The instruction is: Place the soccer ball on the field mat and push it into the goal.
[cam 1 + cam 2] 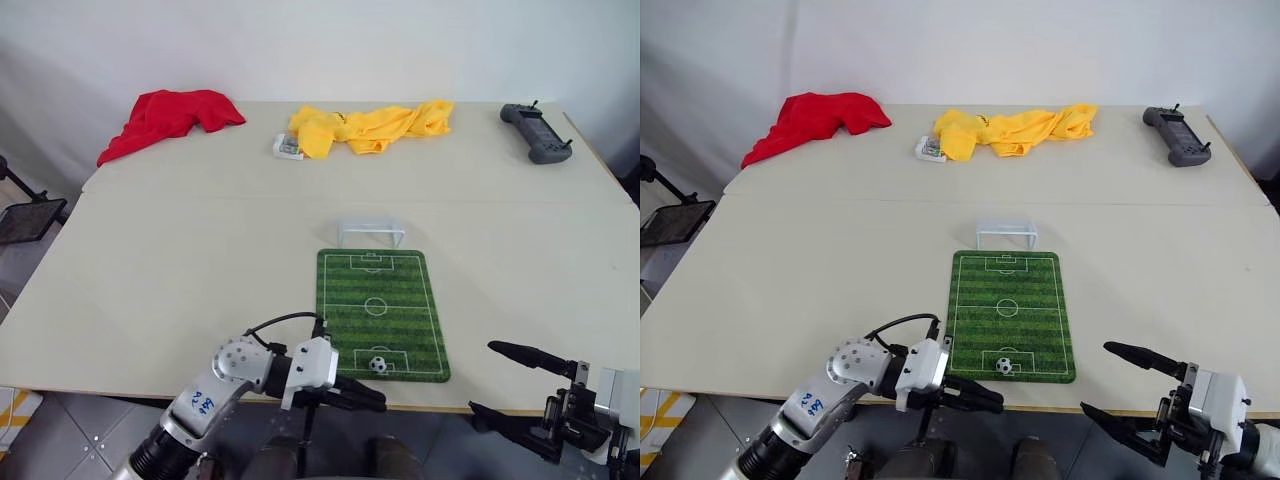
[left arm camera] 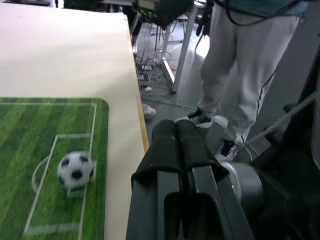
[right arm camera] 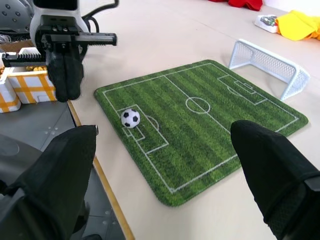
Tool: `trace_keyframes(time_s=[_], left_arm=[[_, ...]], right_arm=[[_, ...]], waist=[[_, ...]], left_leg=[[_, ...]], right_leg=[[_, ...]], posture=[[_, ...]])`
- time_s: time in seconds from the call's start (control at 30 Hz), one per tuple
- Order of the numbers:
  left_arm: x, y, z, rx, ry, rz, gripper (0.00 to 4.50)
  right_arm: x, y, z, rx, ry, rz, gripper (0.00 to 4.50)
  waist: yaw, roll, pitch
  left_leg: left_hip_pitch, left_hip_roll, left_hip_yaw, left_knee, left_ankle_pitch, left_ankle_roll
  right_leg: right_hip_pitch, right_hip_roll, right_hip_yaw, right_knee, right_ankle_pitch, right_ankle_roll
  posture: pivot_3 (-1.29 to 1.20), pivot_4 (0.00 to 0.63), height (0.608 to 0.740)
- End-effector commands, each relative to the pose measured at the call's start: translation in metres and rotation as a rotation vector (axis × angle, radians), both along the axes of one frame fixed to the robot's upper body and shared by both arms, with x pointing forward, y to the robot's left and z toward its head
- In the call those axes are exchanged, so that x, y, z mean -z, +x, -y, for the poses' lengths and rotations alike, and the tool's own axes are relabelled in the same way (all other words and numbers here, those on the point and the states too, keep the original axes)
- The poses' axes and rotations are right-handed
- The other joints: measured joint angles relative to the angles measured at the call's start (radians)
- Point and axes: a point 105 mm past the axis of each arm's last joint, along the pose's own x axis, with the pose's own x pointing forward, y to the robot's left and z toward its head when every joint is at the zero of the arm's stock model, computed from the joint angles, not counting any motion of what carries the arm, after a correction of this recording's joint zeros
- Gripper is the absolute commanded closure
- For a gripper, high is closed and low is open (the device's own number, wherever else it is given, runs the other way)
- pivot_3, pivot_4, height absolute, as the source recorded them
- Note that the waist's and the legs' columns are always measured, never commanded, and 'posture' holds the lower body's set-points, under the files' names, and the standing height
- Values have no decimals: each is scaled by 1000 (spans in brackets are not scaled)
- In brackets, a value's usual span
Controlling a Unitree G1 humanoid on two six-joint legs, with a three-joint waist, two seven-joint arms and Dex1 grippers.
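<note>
Partly cropped, right gripper (image 1: 510, 385) gapes; left gripper (image 1: 372, 398) closed beside soccer ball (image 1: 378, 365).

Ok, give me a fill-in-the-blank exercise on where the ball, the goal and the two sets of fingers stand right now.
1. The soccer ball lies on the green ____.
2. The goal stands at the mat's ____ end, away from the robot.
3. The left gripper's fingers are ____.
4. The right gripper's fingers are ____.

Missing words: mat; far; shut; open
</note>
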Motion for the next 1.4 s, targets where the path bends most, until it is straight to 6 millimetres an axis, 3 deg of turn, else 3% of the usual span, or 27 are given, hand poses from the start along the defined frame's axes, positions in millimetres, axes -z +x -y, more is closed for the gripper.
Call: trace_keyframes(time_s=[0.03, 0.27, 0.5, 0.7, 0.83, 0.93, 1.0, 1.1, 1.2, 1.4], left_arm=[[-3, 6, 8, -64, -5, 3, 4483], [11, 11, 13, -74, 92, -17, 4483], [6, 25, 22, -129, 78, 14, 4483], [13, 39, 16, -173, 132, 73, 4483], [7, 62, 17, -275, 121, 150, 4483], [-14, 90, 17, -423, 25, 250, 4483], [-37, 113, 8, -592, -82, 326, 4483], [-48, 128, -16, -763, -142, 339, 4483], [-42, 126, -39, -823, -151, 279, 4483], [-34, 102, -95, -867, -204, 126, 4483]], right_arm=[[-7, -3, 1, -6, -16, 13, 0], [-7, -3, -3, 0, -5, 13, 0], [-7, -1, -4, 8, 1, 22, 0], [-12, 5, -7, 19, 18, 69, 0], [-15, 12, -8, 34, 28, 97, 0], [-15, 15, -8, 46, 42, 109, 0], [-14, 15, -10, 50, 48, 109, 0], [-12, 15, -11, 70, 65, 112, 0], [-13, 19, -8, 117, 93, 131, 0], [-23, 42, 7, 288, 194, 218, 0]], waist=[[1, 0, 0], [2, 0, 0], [3, 0, 0], [2, 0, 0], [2, 0, 0], [6, 0, 0], [6, -1, 0], [2, -1, 0], [-5, 0, 0], [-12, -1, 0]], left_leg=[[0, 0, 0, 0, 0, 0], [0, 0, 0, 0, 0, 0], [0, 0, 0, 0, 0, 0], [0, 0, 0, 0, 0, 0], [0, -1, 0, 1, 0, 0], [0, -1, 0, 1, 0, 0], [-1, -1, 0, 1, 0, 0], [-1, 0, 0, 0, 0, 0], [-1, 0, 1, 0, 0, -1], [-2, 0, 2, 1, 0, -2]], right_leg=[[0, 0, 0, 0, 0, 0], [0, 0, 0, 0, 0, 0], [0, 0, 0, 0, 0, 0], [0, 0, 0, 0, 0, 0], [0, 0, 0, 0, 0, 0], [0, 0, 0, 0, 0, 0], [0, 0, -1, 0, 0, 1], [-1, 0, -1, 1, 0, 1], [-4, 0, 0, 5, 0, 1], [-7, 0, 1, 7, 0, 1]], posture=[[0, 150, 740], [0, 150, 740], [0, 150, 740], [0, 150, 740], [0, 150, 740], [0, 150, 740], [0, 150, 740], [0, 150, 740], [0, 150, 740], [0, 150, 740]])
